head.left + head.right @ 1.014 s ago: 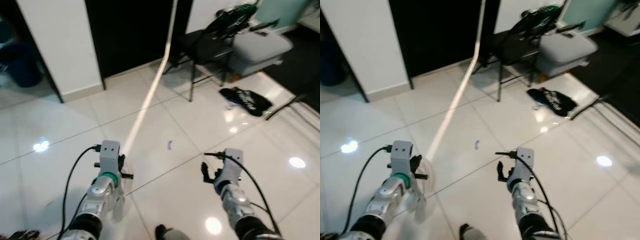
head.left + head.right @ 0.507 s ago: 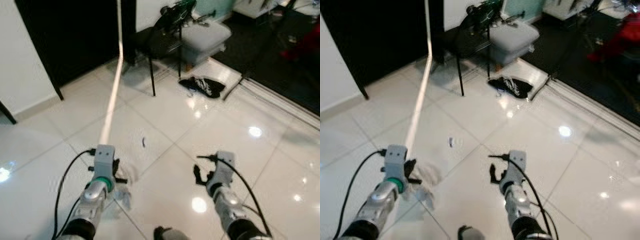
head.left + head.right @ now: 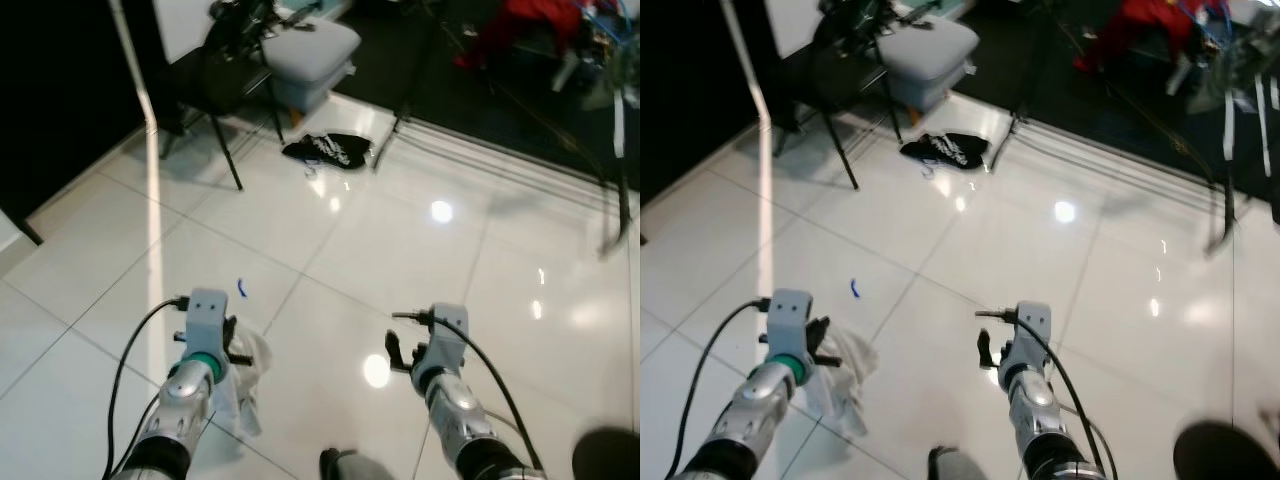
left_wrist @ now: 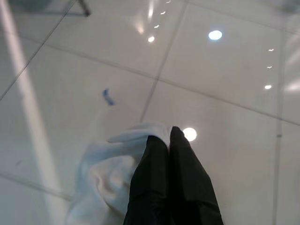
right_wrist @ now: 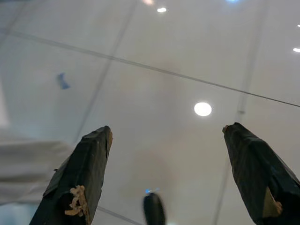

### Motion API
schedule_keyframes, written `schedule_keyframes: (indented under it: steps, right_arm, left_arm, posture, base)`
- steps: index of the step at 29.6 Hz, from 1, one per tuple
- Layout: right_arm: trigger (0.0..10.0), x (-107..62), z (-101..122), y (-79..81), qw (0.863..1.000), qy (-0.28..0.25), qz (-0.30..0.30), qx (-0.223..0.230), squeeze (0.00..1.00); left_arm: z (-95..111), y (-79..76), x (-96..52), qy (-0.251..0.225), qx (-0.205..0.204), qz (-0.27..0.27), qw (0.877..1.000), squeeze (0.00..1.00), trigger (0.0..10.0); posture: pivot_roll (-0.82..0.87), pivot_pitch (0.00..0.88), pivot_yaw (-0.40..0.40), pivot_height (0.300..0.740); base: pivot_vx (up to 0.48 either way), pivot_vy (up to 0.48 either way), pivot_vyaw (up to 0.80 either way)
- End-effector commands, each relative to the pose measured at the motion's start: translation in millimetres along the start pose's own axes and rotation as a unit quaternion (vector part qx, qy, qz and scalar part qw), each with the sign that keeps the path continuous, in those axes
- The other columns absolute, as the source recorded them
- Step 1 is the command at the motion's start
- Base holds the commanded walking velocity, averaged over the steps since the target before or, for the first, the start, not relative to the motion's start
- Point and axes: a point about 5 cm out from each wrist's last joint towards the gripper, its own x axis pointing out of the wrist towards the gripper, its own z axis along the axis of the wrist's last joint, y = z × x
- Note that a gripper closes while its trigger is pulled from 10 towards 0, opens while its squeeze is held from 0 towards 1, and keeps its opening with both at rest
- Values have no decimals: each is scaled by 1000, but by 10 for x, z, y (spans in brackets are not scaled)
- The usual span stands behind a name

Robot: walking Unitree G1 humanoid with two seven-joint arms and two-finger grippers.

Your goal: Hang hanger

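Over on the left, the robot's left gripper is hanging low above the glossy white tile floor, its two black fingers pressed together and pinching a piece of pale white cloth that is drooping from the tips toward the tiles. I cannot make out a hanger in that bundle; it is looking like soft fabric only. A small blue scrap is lying on the floor just ahead of that gripper.

Further back on the left, a dark folding chair is standing beside a grey cushioned stool, and a black garment is lying crumpled on the tiles just in front of them.

Toward the middle right, the right gripper is hovering over bare tile with its fingers spread wide apart, gripping nothing.

Far back on the right, something red is sitting among dark stands and clutter, too blurred to tell apart.
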Motion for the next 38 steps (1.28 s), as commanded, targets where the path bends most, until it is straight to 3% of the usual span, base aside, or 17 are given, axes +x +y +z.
schedule_keyframes:
  steps: [1, 19, 38]
  right_arm:
    - [10000, -13, -38, -22, 1000, 7, -5, 3, 0]
    - [10000, -17, -31, -23, 1000, 1, -7, 6, 0]
    - [10000, 4, 56, 5, 1000, -21, 4, 7, 0]
  left_arm:
    - [-40, -50, -14, 2, 3, -9, 1000, 0, 10000]
    - [-2, -11, -12, -11, -16, 13, 1000, 0, 10000]
    - [112, -61, -13, -45, -40, -13, 998, 0, 10000]
  posture:
    - [11, 53, 15, 740]
    - [16, 69, 14, 740]
    - [12, 84, 9, 740]
  base:
    - [0, 0, -800]
    - [0, 0, -800]
    - [47, 0, 0]
